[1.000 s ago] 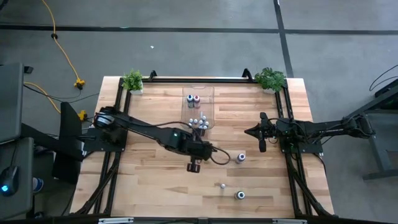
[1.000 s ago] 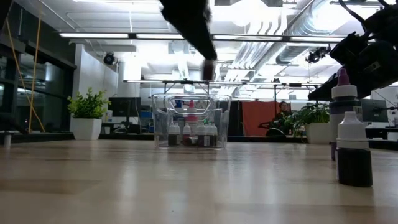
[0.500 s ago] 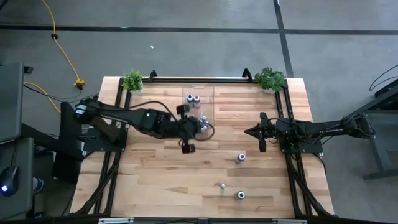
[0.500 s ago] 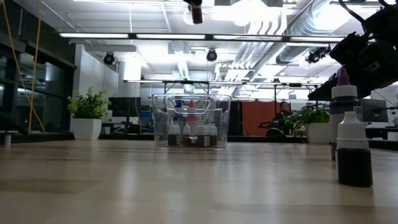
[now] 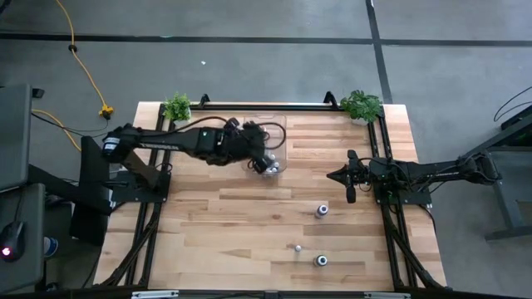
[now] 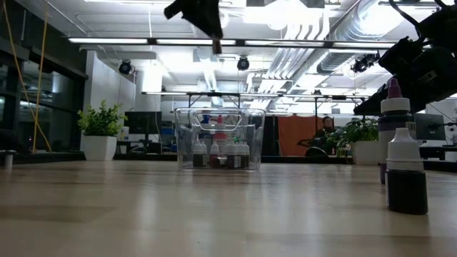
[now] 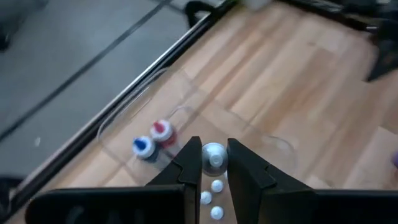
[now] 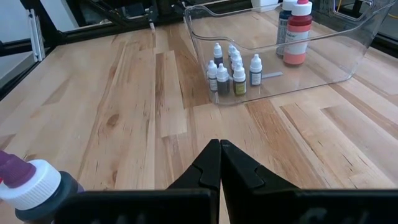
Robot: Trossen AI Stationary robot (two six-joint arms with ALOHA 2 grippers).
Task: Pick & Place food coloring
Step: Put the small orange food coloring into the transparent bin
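Note:
A clear plastic bin [image 5: 268, 141] stands at the table's far middle. It holds several tiny white-capped food coloring bottles [image 8: 230, 68] and two larger ones with red and blue caps [image 7: 154, 138]. My left gripper [image 7: 214, 167] hangs high over the bin [image 6: 219, 139], shut on one small grey-white-capped bottle [image 7: 213, 155]. Three more bottles stand on the table's near right part [image 5: 321, 211] [image 5: 297, 247] [image 5: 321, 261]. My right gripper [image 8: 219, 152] waits shut at the table's right side [image 5: 349, 184]. My left gripper pinches the small bottle between its two fingertips [image 7: 189, 165], one on each side of the cap [image 7: 213, 152]. The cap hides the body beneath it. The fingers slant downward from the table's left. The bottle is lifted clear, cap up, above the bin's capped bottles.
Two potted plants [image 5: 177, 108] [image 5: 361, 105] stand at the far corners, and black frame rails [image 5: 266, 105] run along the far and side edges. A dark bottle with a purple tip [image 8: 34, 186] stands close beside my right gripper. Bare wood lies in the near left part.
My left gripper has risen and gone from the table's middle toward the far edge, to a place over the bin. It has rolled about its own line, carrying the small bottle clear of the table.

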